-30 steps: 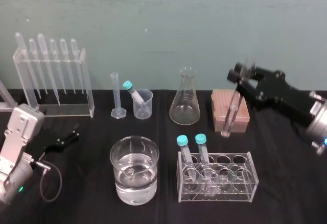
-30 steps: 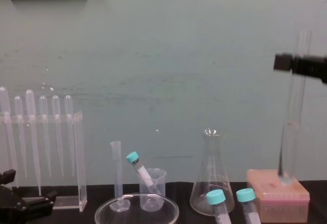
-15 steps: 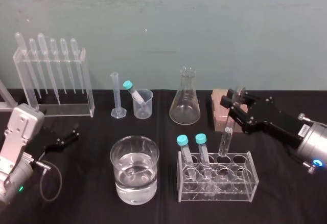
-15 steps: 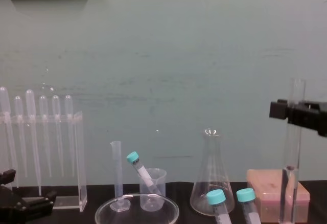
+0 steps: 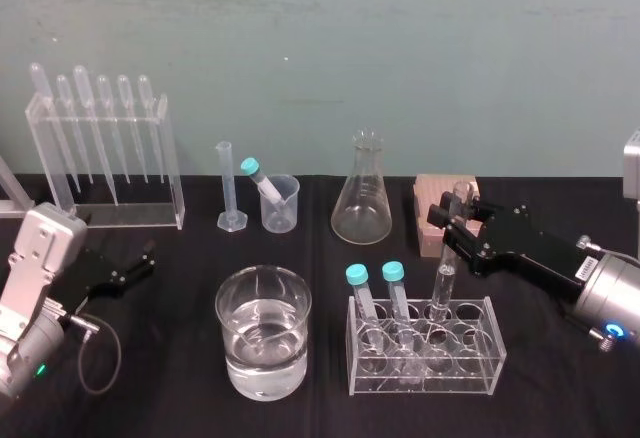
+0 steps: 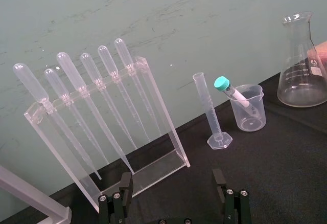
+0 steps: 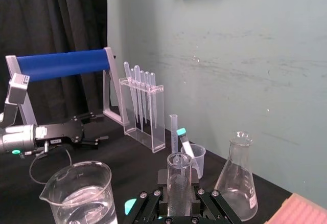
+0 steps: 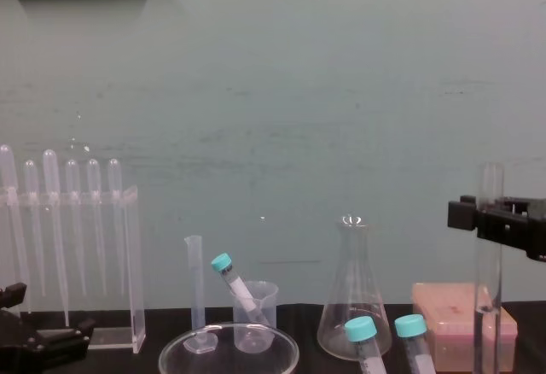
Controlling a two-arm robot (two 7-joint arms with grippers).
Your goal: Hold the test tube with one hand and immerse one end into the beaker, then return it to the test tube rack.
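- The left end effector [image 6: 172, 183] rests low at the left edge of the counter [image 5: 170, 378], fingers spread, near the pipette stand [image 5: 105, 158].
- The beaker [image 5: 263, 333] of water stands front-centre with open counter to its left.
- Two teal-capped tubes [image 5: 375, 293] lean in the clear rack [image 5: 470, 358], close beside the test tube [image 5: 441, 280].
- The right end effector [image 5: 458, 230] pinches the test tube near its top, almost upright. The tube's lower end meets the clear rack's back row; whether it sits in a hole is hard to tell. The chest view cuts its bottom off.
- The pinkish pipette tip box [image 5: 430, 198] stands just behind, partly hidden by the end effector.
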